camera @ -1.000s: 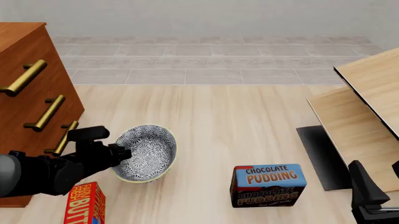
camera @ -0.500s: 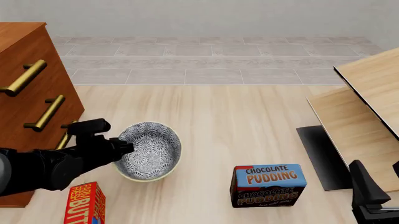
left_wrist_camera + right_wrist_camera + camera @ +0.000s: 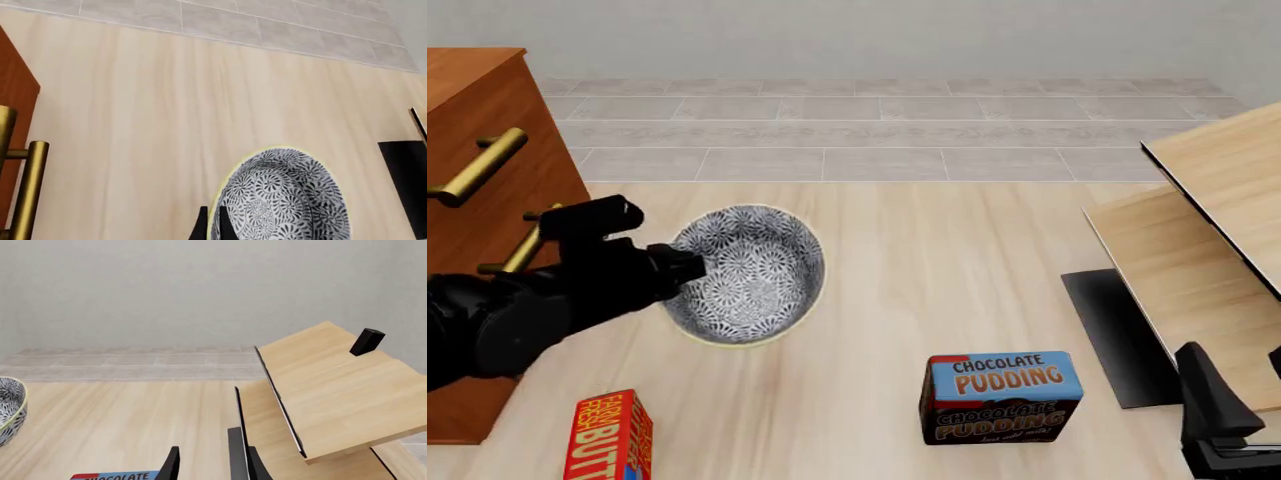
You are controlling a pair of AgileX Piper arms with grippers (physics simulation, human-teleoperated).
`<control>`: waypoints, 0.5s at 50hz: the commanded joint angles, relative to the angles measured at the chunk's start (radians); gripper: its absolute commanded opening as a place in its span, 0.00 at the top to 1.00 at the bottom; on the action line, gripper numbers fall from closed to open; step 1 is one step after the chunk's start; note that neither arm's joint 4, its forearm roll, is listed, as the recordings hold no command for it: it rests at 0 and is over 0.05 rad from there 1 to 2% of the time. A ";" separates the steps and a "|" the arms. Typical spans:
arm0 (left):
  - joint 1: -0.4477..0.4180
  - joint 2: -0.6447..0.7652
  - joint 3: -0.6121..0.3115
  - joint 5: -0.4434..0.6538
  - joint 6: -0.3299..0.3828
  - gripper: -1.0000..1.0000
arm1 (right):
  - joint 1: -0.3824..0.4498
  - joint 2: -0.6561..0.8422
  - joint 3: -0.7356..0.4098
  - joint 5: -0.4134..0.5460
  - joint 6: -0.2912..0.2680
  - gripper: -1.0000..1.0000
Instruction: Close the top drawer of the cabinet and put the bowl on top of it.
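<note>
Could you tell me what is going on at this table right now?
The left arm's claw is shut on the near-left rim of the patterned bowl, holding it tilted beside the cabinet. The bowl is not yet on the cabinet's top. The right claw waits idle at the table's right side, near the chocolate pudding box, holding nothing.

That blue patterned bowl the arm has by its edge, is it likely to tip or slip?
The bowl looks stiff, so it should keep its shape. The left tool pinches only one rim edge, so the bowl may tilt or swing. Its surface looks smooth and glazed, so it may slip.
</note>
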 commanded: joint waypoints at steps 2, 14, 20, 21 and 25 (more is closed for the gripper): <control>-0.023 -0.144 -0.105 0.151 0.003 1.00 | -0.001 0.000 -0.002 0.002 0.002 0.00; -0.022 -0.210 -0.235 0.339 -0.003 1.00 | 0.000 0.000 -0.001 0.000 0.001 0.00; 0.039 -0.203 -0.307 0.423 -0.005 1.00 | 0.002 0.000 0.000 -0.001 -0.001 0.00; 0.051 -0.200 -0.321 0.438 -0.008 1.00 | 0.002 0.000 0.001 -0.002 -0.001 0.00; 0.082 -0.197 -0.413 0.525 0.033 1.00 | 0.004 0.000 -0.003 0.001 -0.002 0.00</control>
